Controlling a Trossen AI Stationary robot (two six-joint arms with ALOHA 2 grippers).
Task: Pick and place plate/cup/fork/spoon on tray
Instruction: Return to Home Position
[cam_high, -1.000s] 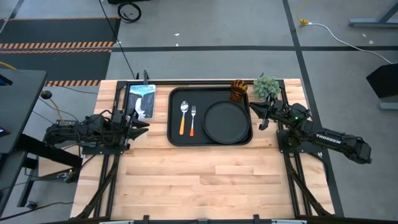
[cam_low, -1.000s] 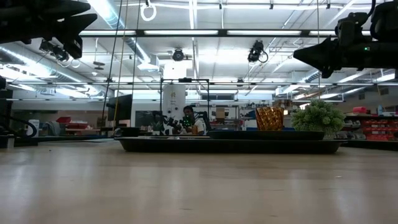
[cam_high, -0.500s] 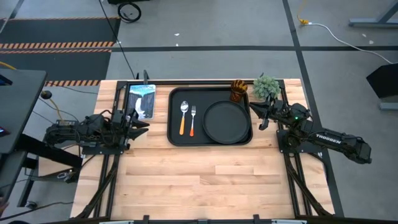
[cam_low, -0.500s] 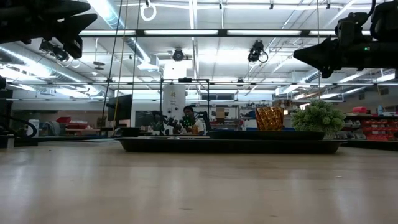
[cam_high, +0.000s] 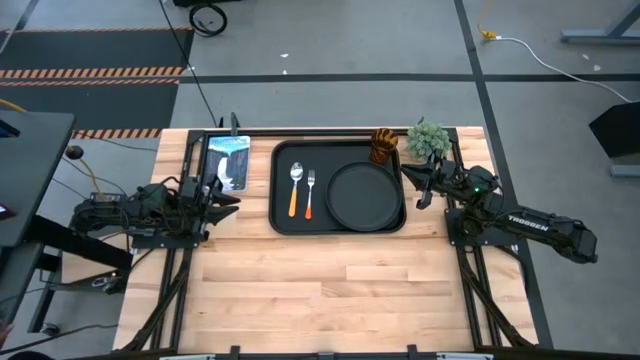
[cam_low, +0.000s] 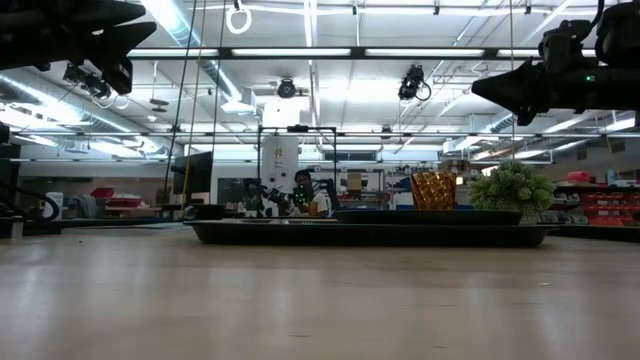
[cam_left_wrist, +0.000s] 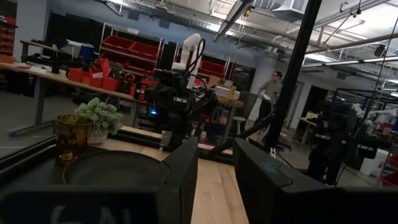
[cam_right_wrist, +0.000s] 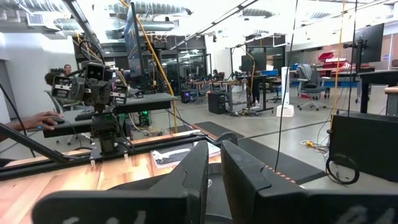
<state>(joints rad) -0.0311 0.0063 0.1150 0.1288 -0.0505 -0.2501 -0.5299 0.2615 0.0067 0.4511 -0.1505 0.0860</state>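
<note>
The black tray (cam_high: 282, 215) lies at the table's far middle. On it, the round black plate (cam_high: 366, 195) lies flat on the right side. The spoon (cam_high: 295, 187) and the fork (cam_high: 309, 193) lie side by side on the left side. The amber cup (cam_high: 384, 145) stands upright at the tray's far right corner, beside the plate (cam_left_wrist: 115, 167). My left gripper (cam_high: 232, 198) hovers left of the tray, open by a narrow gap (cam_left_wrist: 216, 146) and empty. My right gripper (cam_high: 412, 187) hovers right of the tray, shut (cam_right_wrist: 215, 149) and empty.
A small green plant (cam_high: 428, 140) stands at the far right, next to the cup. A flat printed card or book (cam_high: 227, 160) lies at the far left. The near half of the wooden table (cam_high: 340, 290) is bare. People show in the room beyond the table.
</note>
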